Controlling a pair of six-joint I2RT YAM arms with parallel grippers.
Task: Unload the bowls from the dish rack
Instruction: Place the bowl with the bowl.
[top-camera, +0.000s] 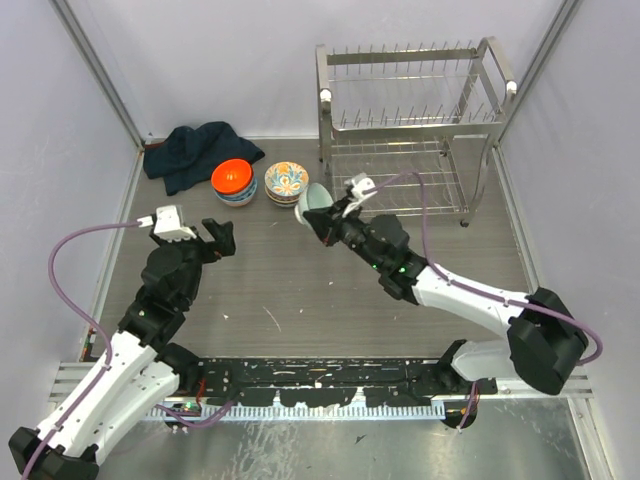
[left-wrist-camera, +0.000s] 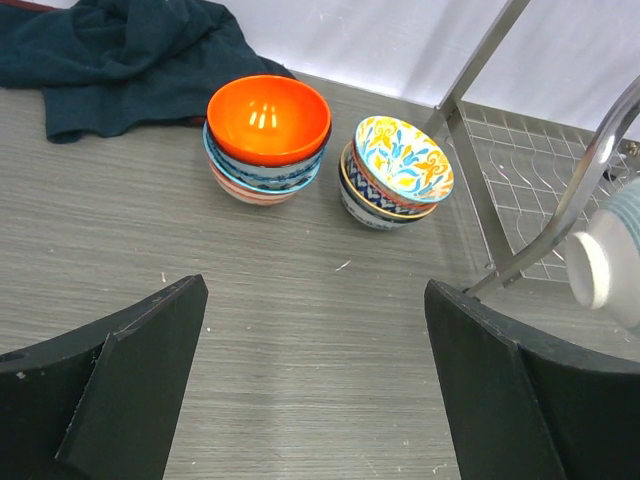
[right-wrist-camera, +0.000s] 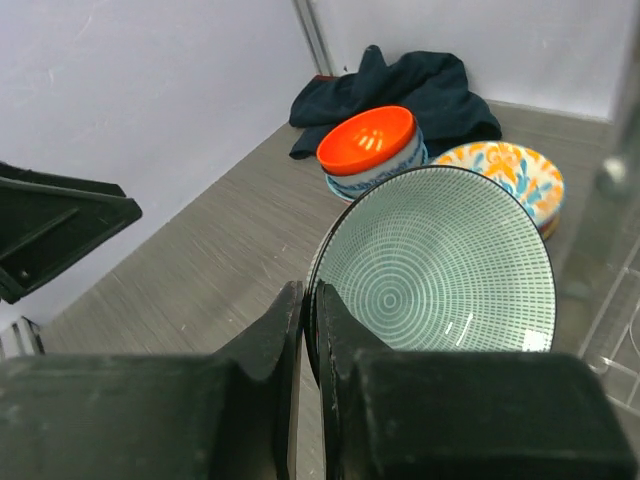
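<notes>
Your right gripper (right-wrist-camera: 305, 325) clamps only the thin rim of the mint bowl (right-wrist-camera: 440, 265), which hangs tilted just beside the floral stack (top-camera: 287, 183) in front of the dish rack (top-camera: 410, 120). It could swivel, slip, or clip that stack on lowering. Your left gripper (top-camera: 215, 238) stands wide open and empty over the grey wood-grain table (top-camera: 300, 295), with pale walls around and a dark cloth (top-camera: 195, 152) in the far corner.

Orange bowl (left-wrist-camera: 268, 118), mint bowl (right-wrist-camera: 440, 265) ringed with fine dashes, yellow-blue floral bowl (left-wrist-camera: 403, 157), navy cloth (left-wrist-camera: 120, 50)

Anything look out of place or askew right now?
The top floral bowl sits tilted on its stack beside the dish rack, not nested flat. A dark cloth lies crumpled in the far left corner.
</notes>
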